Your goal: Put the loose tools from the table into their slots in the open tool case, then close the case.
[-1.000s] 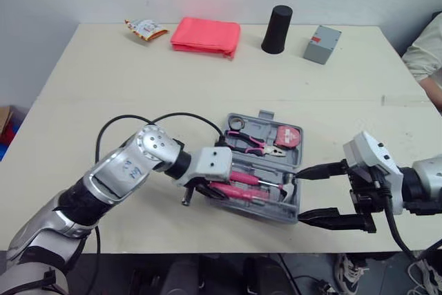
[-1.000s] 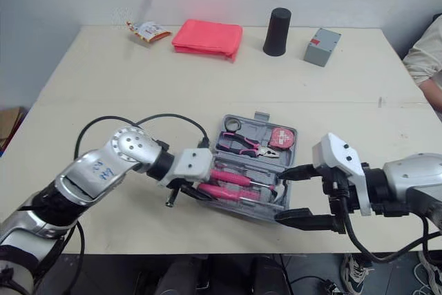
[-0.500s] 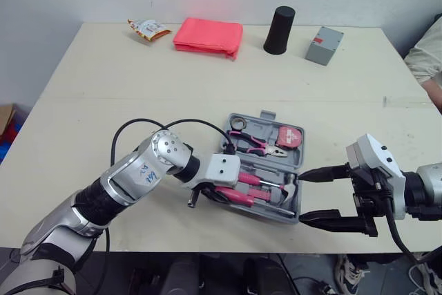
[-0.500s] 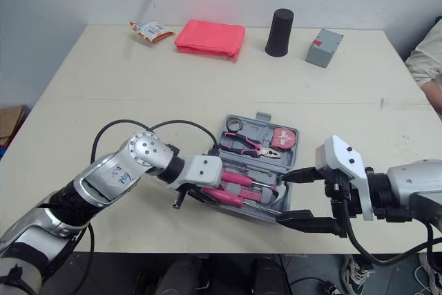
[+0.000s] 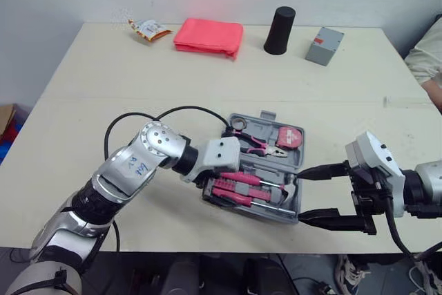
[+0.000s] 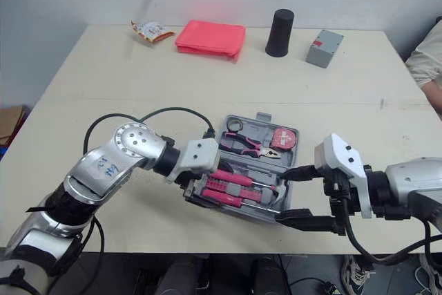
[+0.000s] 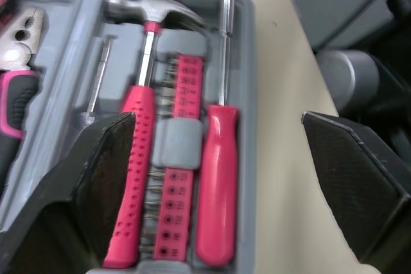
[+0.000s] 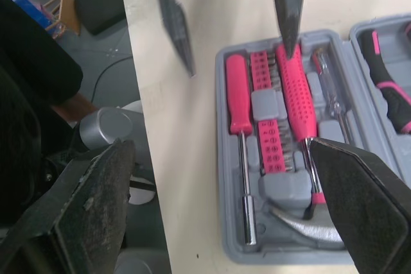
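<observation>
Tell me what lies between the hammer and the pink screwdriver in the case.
A pink bit rack sits there in its own slot; the left wrist view shows it.

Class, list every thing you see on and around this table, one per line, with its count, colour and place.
table: one, cream, under everything
case: one, grey, open, near the front edge
hammer: one, pink handle, in the case's front half
bit strip: one, pink, between hammer and screwdriver
screwdriver: one, pink handle, in the case's front row
pliers: one, pink and black, in the case's back half
tape measure: one, red, beside the pliers
cloth: one, pink, folded, far edge
cup: one, black, far edge
box: one, grey, far right
packet: one, red and yellow, far left
sleeve: one, pale, a person's, right edge
left pincer: one, black, open over the case
right pincer: one, black, open at the case's right end
</observation>
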